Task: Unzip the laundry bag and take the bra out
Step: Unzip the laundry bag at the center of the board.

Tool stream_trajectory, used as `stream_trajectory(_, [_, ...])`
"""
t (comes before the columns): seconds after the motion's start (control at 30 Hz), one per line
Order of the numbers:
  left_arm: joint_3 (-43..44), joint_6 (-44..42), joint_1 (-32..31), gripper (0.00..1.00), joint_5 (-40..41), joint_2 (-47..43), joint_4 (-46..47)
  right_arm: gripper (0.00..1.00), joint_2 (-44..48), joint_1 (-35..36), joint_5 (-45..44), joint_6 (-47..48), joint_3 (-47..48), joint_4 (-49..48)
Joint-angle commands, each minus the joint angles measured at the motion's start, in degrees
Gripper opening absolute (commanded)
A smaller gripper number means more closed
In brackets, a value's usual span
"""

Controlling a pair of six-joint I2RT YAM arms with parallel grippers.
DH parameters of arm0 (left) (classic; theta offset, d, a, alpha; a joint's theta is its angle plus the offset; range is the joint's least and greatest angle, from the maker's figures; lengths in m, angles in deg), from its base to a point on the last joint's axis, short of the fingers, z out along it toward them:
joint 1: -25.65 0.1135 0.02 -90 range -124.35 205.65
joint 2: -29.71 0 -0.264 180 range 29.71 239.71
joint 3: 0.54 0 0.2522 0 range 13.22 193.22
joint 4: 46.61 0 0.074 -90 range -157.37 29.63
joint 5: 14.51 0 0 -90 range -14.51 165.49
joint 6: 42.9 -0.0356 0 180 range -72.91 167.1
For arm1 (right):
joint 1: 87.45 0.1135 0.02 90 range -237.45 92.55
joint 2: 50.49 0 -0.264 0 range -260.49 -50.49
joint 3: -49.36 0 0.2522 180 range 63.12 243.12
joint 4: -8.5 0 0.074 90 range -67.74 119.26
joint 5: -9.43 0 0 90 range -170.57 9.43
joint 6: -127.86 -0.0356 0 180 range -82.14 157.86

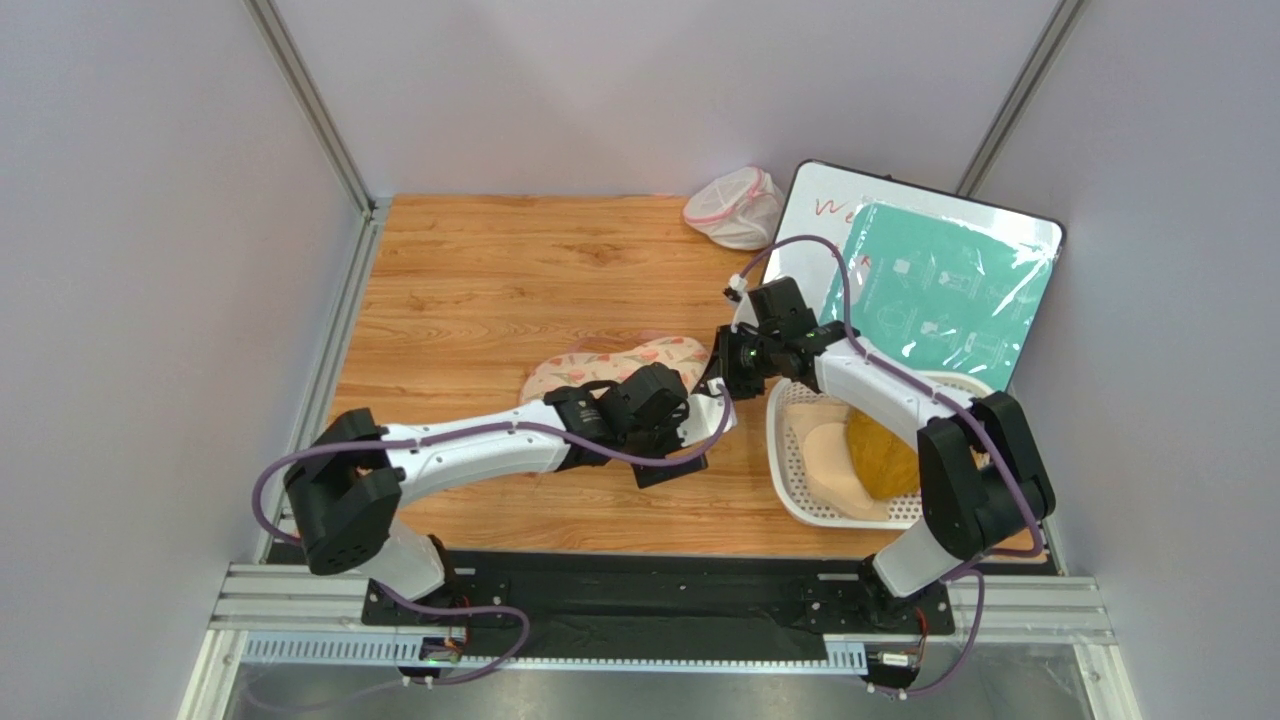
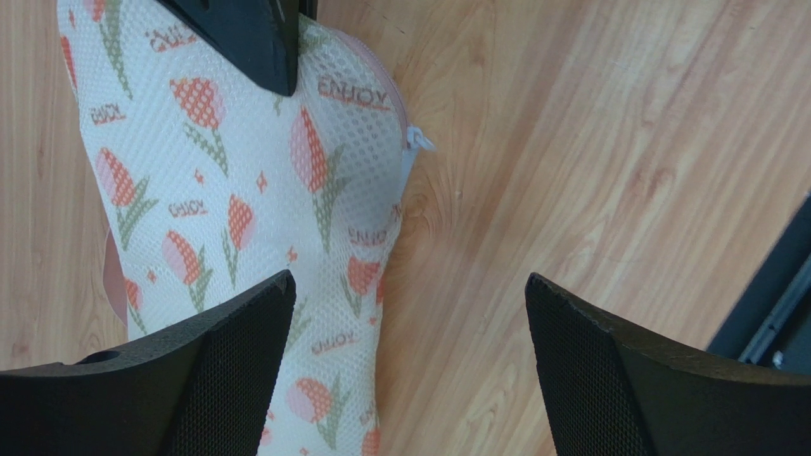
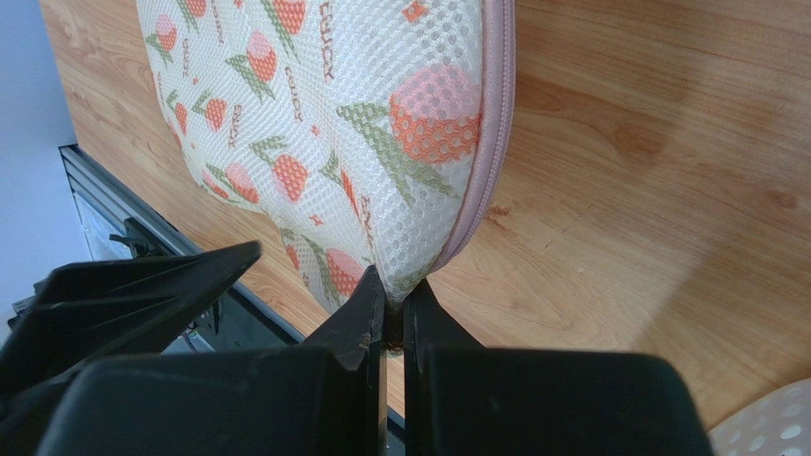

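Laundry bag (image 1: 609, 365): near the tabletop's middle, its right end held up off the table, just left of the white basket (image 1: 786, 450).
Long axis: running left to right in the top view, with the right end angling slightly toward the far side and pointing at the right gripper (image 1: 712, 375).
Right gripper (image 3: 392, 285): pinching the bag's (image 3: 362, 123) narrow right tip, fingers pressed almost together with the pink edging (image 3: 495, 142) and mesh caught between them.
Left gripper (image 2: 409, 280): spreading wide above the bag's (image 2: 238, 190) near-right part, one finger (image 2: 219, 361) hanging over the print and the other (image 2: 609, 370) over bare wood; touching the fabric or not, cannot tell.
Left gripper in the top view (image 1: 679, 447): reaching in from the left and sitting close beside the right one.
Zipper pull (image 2: 419, 142): sticking out from the bag's edge toward the wood; how far the zip is standing open, cannot tell.
Hidden or cut off: left arm covering the bag's near-right part in the top view; both wrist views cropping the bag at the frame edges; mesh giving no clear view of anything inside.
Far right: small white mesh pouch (image 1: 736, 207) sitting beside a white board (image 1: 932, 278), well apart from the bag.
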Motion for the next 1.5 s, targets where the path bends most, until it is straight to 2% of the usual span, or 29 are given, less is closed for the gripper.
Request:
stream_trajectory(0.0, [2.2,-3.6,-0.2,0.94,5.5,4.4,7.0,0.00,1.8,-0.5,3.0,1.0,0.1,-0.3])
stream_trajectory(0.13, [2.1,-5.3,-0.2,0.89,12.5,7.7,12.7,0.00,2.1,-0.8,2.5,1.4,-0.4,-0.3])
stream_trajectory(0.23, [2.1,-5.4,-0.2,0.76,12.6,8.8,13.3,0.00,2.8,-1.5,2.3,1.6,-0.8,-0.3])
stream_trajectory(0.27, [2.1,-5.3,-0.2,0.65,12.6,8.9,13.3,0.01,3.0,-1.7,2.7,1.7,-0.8,-0.2])
stream_trajectory(0.37, [2.1,-5.6,-0.2,0.50,15.5,10.1,14.2,0.01,3.0,-2.0,3.9,1.7,-0.4,0.1])
stream_trajectory(0.43, [2.3,-5.2,-0.2,0.44,18.3,11.3,14.8,0.01,3.3,-2.0,4.2,1.6,-0.2,0.1])
stream_trajectory(0.47, [2.5,-5.1,-0.2,0.35,18.7,11.6,14.7,0.01,3.4,-2.1,4.0,1.6,-0.3,0.2])
stream_trajectory(0.53, [3.0,-4.8,-0.2,0.26,19.6,12.2,14.5,0.01,3.9,-2.0,3.7,1.5,-0.7,0.2])
stream_trajectory(0.63, [3.3,-4.7,-0.2,0.00,20.1,12.4,14.2,0.02,3.9,-2.2,3.7,1.6,-1.2,0.2])
stream_trajectory(0.73, [3.7,-3.9,-0.2,0.00,18.5,11.5,13.1,0.02,3.9,-2.3,4.1,1.5,-1.3,0.2])
stream_trajectory(0.8, [3.9,-3.4,-0.3,0.00,17.1,11.0,12.1,0.05,3.8,-2.4,4.1,1.5,-1.3,0.4])
stream_trajectory(0.97, [6.6,-0.8,-0.3,0.00,13.2,9.0,3.9,0.58,4.7,-2.5,3.4,2.2,-2.1,0.8])
stream_trajectory(1.03, [9.0,1.7,-0.3,0.00,11.9,9.2,0.2,0.65,5.6,-2.5,2.9,2.5,-2.5,1.0])
stream_trajectory(1.27, [13.1,7.3,-0.1,0.00,11.3,8.9,-11.5,0.67,10.8,-6.5,2.7,3.8,-4.5,3.5])
stream_trajectory(1.47, [13.1,9.9,0.8,0.00,4.0,4.8,-15.1,0.67,20.0,-11.2,2.9,4.2,-7.3,5.2])
